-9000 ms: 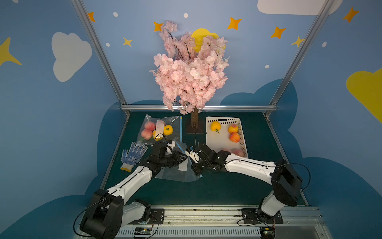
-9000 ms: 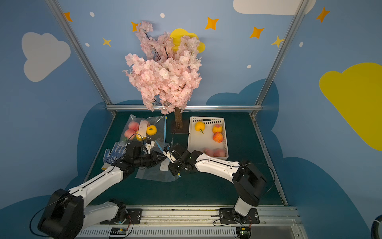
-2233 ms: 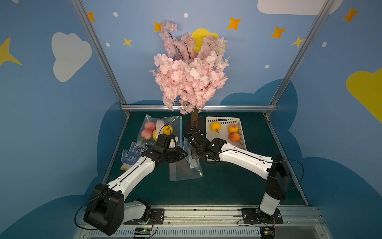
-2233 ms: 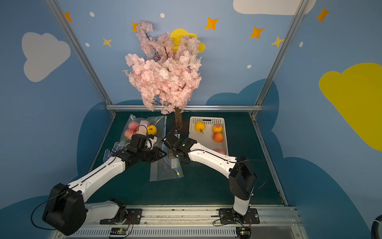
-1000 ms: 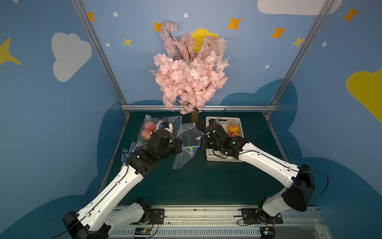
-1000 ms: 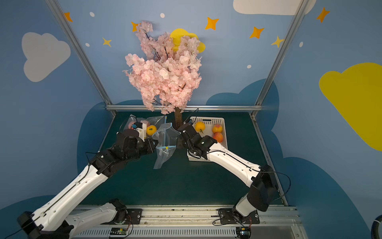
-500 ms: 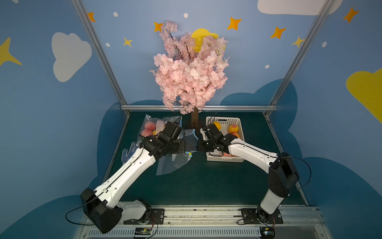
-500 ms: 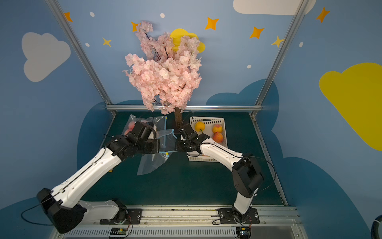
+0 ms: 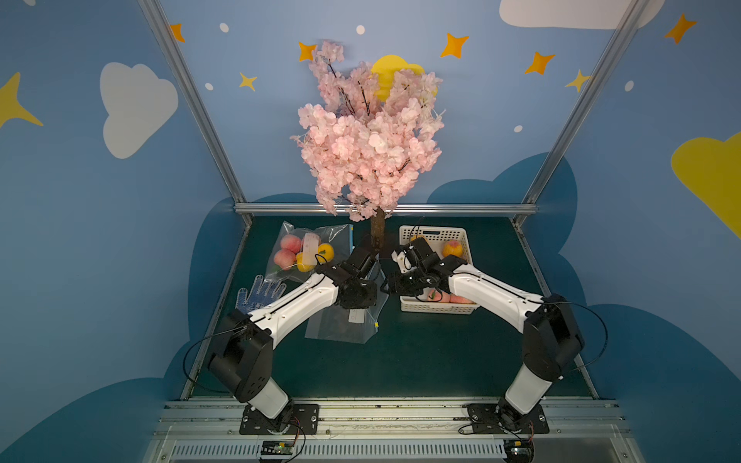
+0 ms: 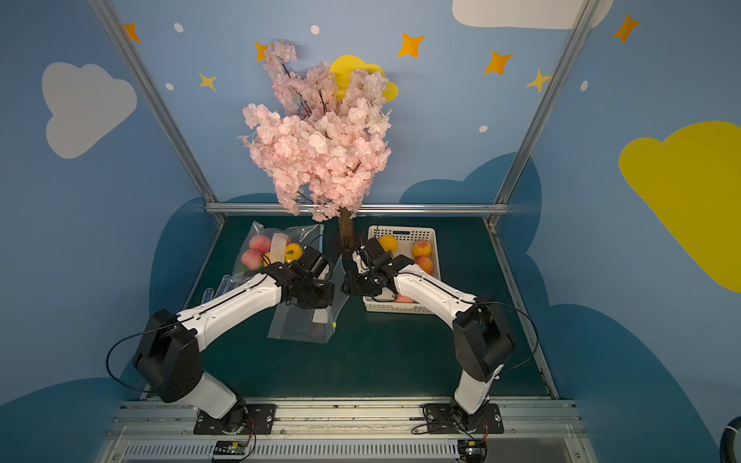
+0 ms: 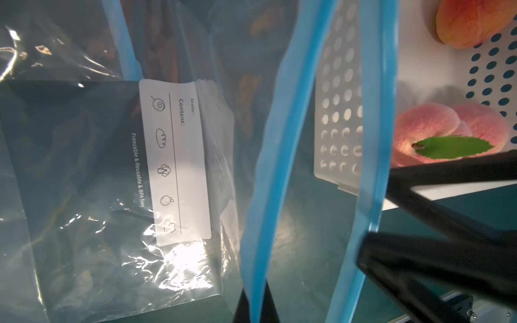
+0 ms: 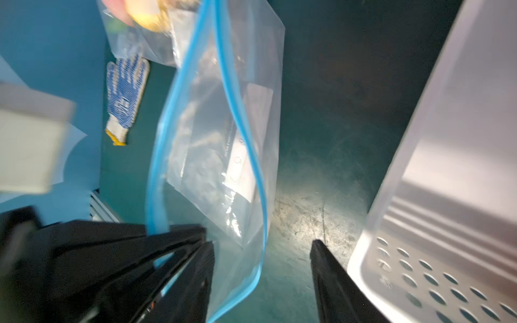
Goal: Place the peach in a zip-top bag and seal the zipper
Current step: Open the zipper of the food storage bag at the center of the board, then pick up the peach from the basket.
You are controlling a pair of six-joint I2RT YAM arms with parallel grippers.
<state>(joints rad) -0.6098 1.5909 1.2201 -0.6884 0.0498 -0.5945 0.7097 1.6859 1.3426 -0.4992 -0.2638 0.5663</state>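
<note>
Left wrist view shows my left gripper (image 11: 254, 306) with its jaws clamped together on the blue zipper rim (image 11: 268, 167) of the zip-top bag (image 9: 341, 326). The bag's bottom rests on the bench (image 9: 401, 360) between the arms. My right gripper (image 12: 263, 247) has its jaws apart, with the other rim running loose between them. The right wrist view is blurred, so I can't say whether that rim brushes a finger. The peach (image 11: 425, 131) I want, the leafed one, lies in the white basket (image 9: 433, 231) near the bag's mouth.

I judge the step to be fetching it. I'd hold the left clamp high and steady so the mouth gapes. Then I'd back the right arm clear of the film, drop over that peach and close gently across its widest part.

A second ago the bag hung in the air, pinched by both arms. Now it is lowered and the right jaws have let go.
</note>
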